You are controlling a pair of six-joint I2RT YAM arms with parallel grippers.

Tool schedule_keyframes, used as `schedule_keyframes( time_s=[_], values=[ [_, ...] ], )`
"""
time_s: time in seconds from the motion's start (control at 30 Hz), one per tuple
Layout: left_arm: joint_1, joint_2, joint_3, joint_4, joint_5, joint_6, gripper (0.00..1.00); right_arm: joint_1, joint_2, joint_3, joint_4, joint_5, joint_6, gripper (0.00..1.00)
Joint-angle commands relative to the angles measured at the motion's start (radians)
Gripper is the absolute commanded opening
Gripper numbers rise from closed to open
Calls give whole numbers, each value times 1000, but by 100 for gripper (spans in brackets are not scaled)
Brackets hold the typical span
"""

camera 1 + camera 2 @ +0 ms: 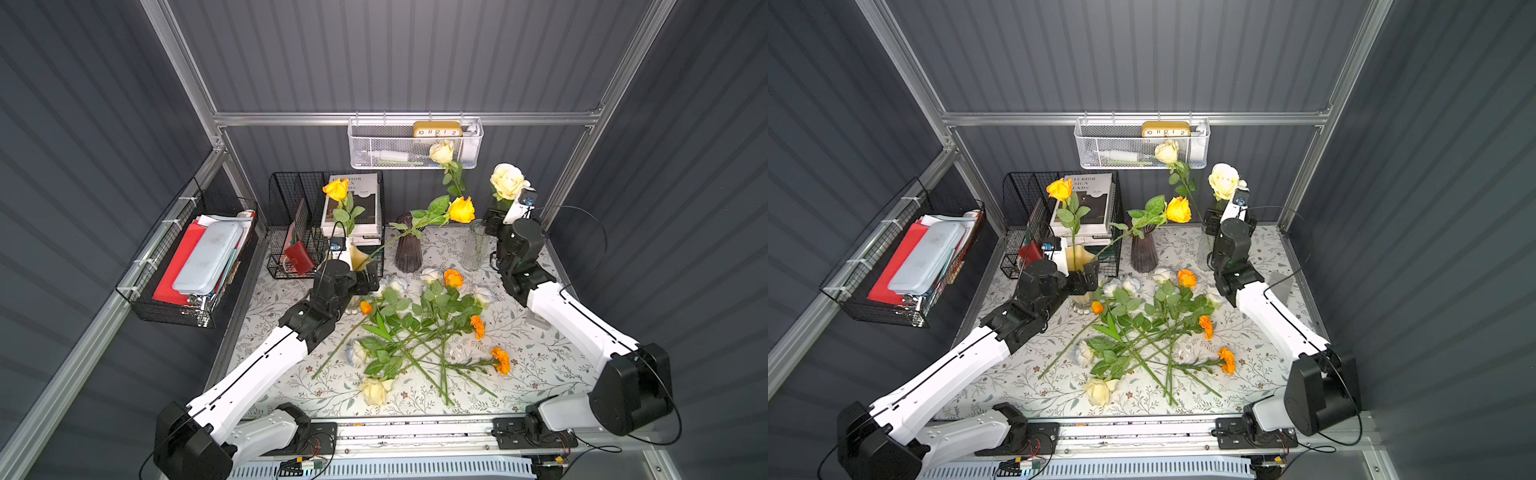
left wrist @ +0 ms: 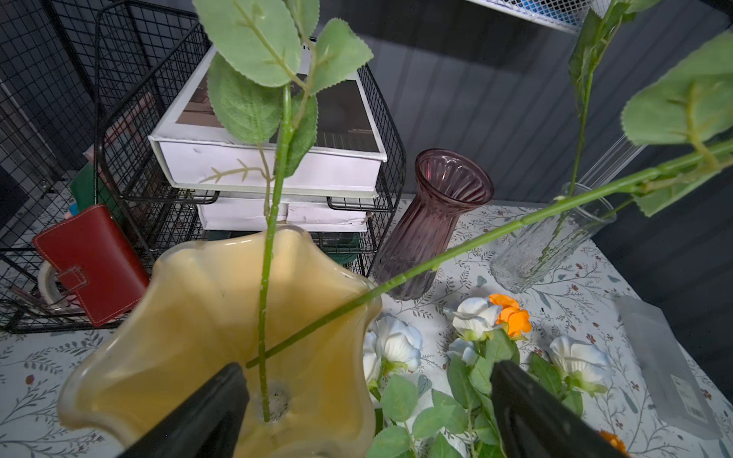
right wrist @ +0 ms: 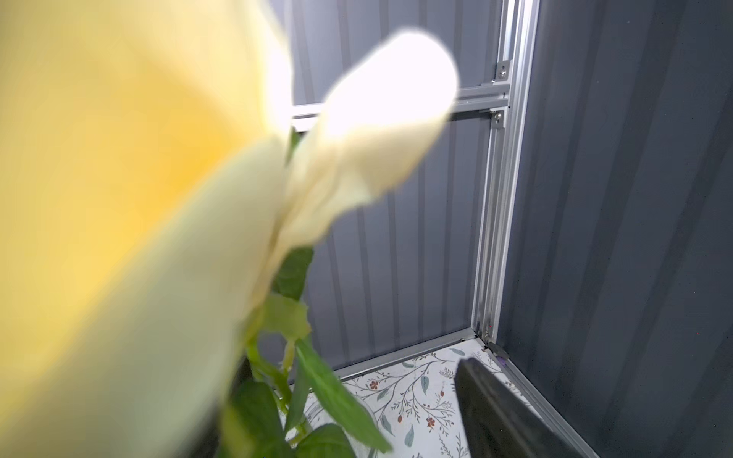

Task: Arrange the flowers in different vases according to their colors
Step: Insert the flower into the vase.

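Two yellow-orange roses (image 1: pixel 336 189) (image 1: pixel 462 209) stand with their stems in the creamy-yellow vase (image 2: pixel 206 317). My left gripper (image 2: pixel 369 416) is open beside its rim, one finger over the vase mouth. The purple vase (image 1: pixel 409 249) holds nothing. In the clear vase (image 1: pixel 473 245) stand two cream roses (image 1: pixel 441 151) (image 1: pixel 508 180). My right gripper (image 1: pixel 496 212) hangs above that vase, open around the nearer rose's stem; in the right wrist view only one finger (image 3: pixel 496 408) shows, well apart from the stem (image 3: pixel 277 372). Several flowers (image 1: pixel 415 324) lie piled mid-table: bluish-white roses, marigolds (image 1: pixel 478 326) and a cream rose (image 1: pixel 374 390).
A black wire rack (image 1: pixel 291 208) with books and a red wallet (image 1: pixel 299 257) stands behind the creamy-yellow vase. A white mesh basket (image 1: pixel 374 145) with a clock hangs on the back rail. A frosted plastic box (image 2: pixel 666 365) lies right of the pile.
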Motion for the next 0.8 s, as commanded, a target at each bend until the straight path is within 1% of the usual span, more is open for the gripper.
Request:
schedule_keyframes(
  time_s=[0.0,0.1,0.17,0.4,0.53,0.63,0.77],
  values=[
    [-1,57,76,-14,-24,86,99,-5,-50,-21,-70,-49,56,85],
    [-14,107,132,-26,-70,136,99,-3,-101,-42,-144,-93,96,84],
    [-23,132,163,-30,-76,168,99,-2,-130,-64,-174,-105,120,84],
    [-45,218,233,-68,-25,259,99,-1,-213,-135,-222,-107,153,83],
    [-44,264,258,-58,-20,298,99,-1,-219,-138,-236,-126,155,82],
    [-44,311,300,-68,-45,328,99,-1,-222,-140,-239,-130,160,82],
    [-44,358,340,-31,-73,365,99,-1,-232,-152,-238,-133,159,82]
  ],
)
